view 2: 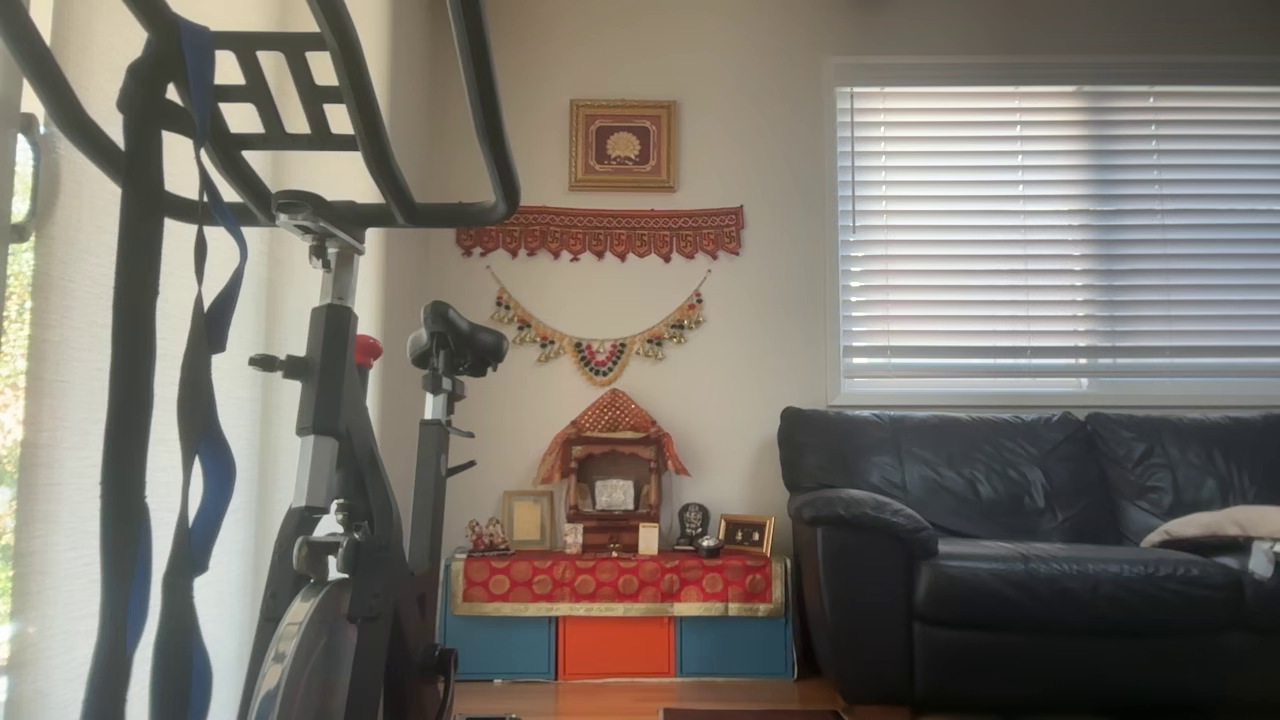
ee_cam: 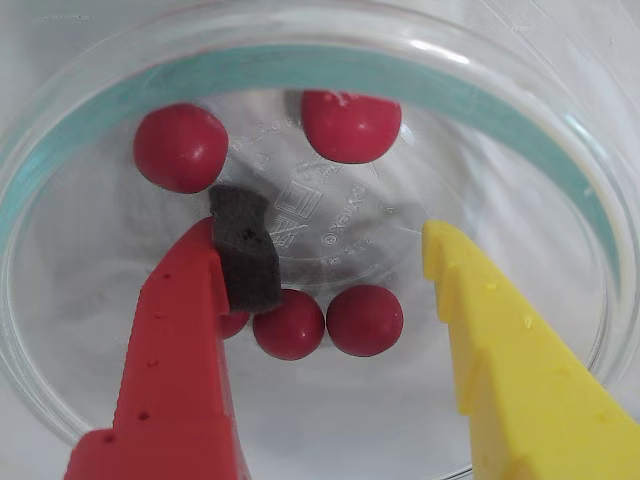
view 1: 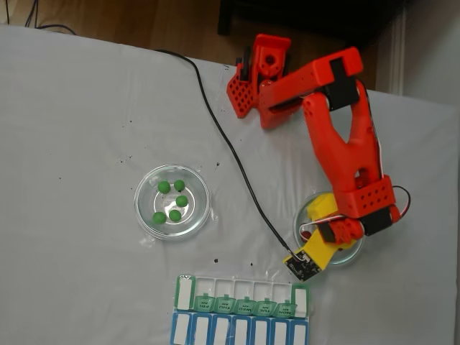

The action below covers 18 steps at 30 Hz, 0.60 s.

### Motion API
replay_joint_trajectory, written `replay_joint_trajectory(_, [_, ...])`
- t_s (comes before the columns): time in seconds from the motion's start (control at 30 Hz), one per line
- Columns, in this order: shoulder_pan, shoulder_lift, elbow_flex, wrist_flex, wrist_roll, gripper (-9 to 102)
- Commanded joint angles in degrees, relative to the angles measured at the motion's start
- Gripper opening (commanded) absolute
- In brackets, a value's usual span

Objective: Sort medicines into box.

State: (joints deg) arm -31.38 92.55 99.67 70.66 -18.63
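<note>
Several dark red medicines lie in a round clear glass dish [ee_cam: 300,68] in the wrist view: two at the far side [ee_cam: 181,147] [ee_cam: 351,125] and a cluster near the fingers [ee_cam: 364,320]. One ball of the cluster is half hidden behind the red finger [ee_cam: 175,330]. My gripper [ee_cam: 325,245] is open inside this dish, red finger with a black pad on the left, yellow finger [ee_cam: 500,340] on the right, nothing between them. In the fixed view the gripper [view 1: 316,215] hangs over the right-hand dish [view 1: 352,253]. Several green medicines [view 1: 172,198] sit in the left dish [view 1: 144,215]. The box [view 1: 241,295] lies at the front edge.
A blue-framed row of white lids [view 1: 241,332] lies just in front of the box. A black cable [view 1: 230,151] runs across the white cloth from the back edge of the table to the wrist camera. Tiny black specks dot the cloth.
</note>
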Motion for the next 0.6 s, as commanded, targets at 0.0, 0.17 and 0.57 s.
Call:
replay_joint_trajectory(0.0, [1.41,7.38,-0.62,0.35,-0.09,28])
replay_joint_trajectory(0.17, [2.37,12.66,2.11,-2.99,0.79,29])
replay_joint_trajectory(0.57, [3.43,12.74,3.08,-6.06,-0.35,28])
